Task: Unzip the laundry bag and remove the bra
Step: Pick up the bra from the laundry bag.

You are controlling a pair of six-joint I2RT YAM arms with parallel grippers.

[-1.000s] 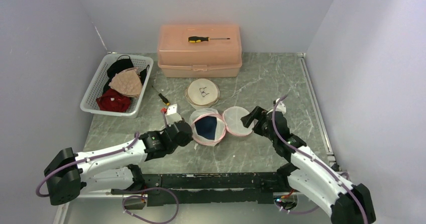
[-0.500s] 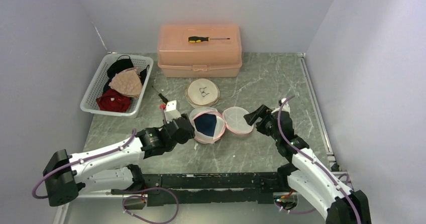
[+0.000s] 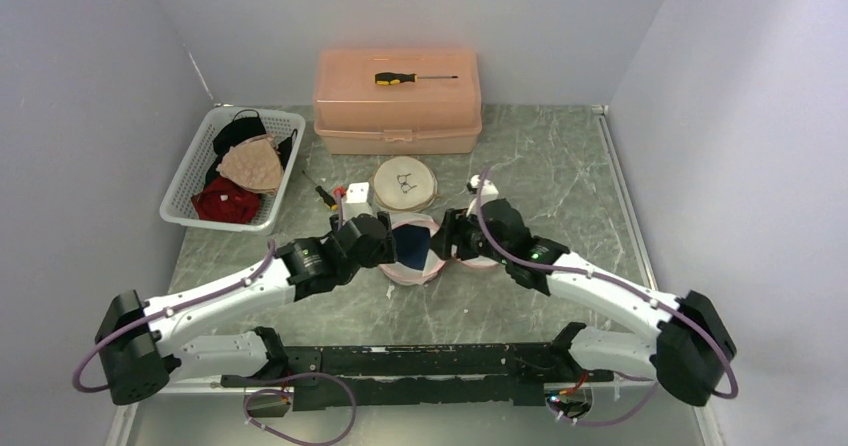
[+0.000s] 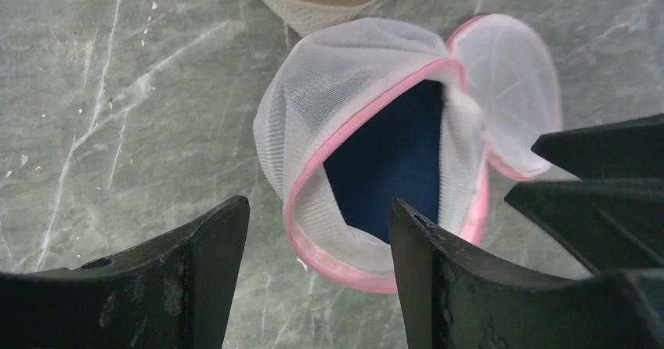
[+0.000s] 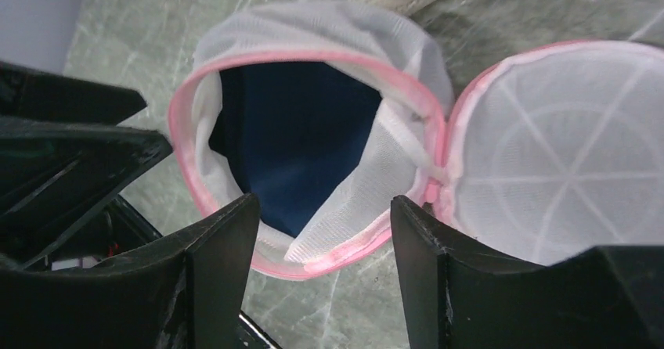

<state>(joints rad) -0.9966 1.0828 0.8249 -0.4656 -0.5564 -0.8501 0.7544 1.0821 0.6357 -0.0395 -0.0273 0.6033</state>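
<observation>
Laundry bag (image 5: 313,28), white mesh w/ pink trim, sits mid-counter (image 3: 540,156), centre of the top view. It's unzipped: round lid flap (image 5: 564,153) is folded out to the right and the mouth gapes. Bra (image 5: 297,138), dark blue, lies inside the bag, seen thru the opening, within the pink rim.

Left jaws: apart, wide, nothing clamped. In the left wrist view its fingers (image 4: 196,271) fill the bottom of frame w/ the bag's near rim showing btwn them. Can't tell if either finger touches the mesh. Left arm (image 3: 230,291) reaches in from lower left, its head just beside the bag's left edge.

Right jaws: also apart, nothing clamped. In the right wrist view its fingers (image 5: 438,278) sit at the bottom of frame, gap over the bag's near rim, left of where the bag meets the flap. Contact w/ mesh: can't tell. Right arm (image 3: 600,286) comes in from lower right, its head over the flap, hiding most of it in the top view. The two heads face each other across the bag, close but apart.

Rest, top view:
- basket (image 3: 190,181) w/ garments, upper left
- pink toolbox (image 3: 398,116) at back, w/ a screwdriver (image 3: 415,77) on its lid
- second round mesh bag (image 3: 404,182), beige, just behind the open one
- small screwdriver (image 3: 325,196) on the counter near the basket
</observation>
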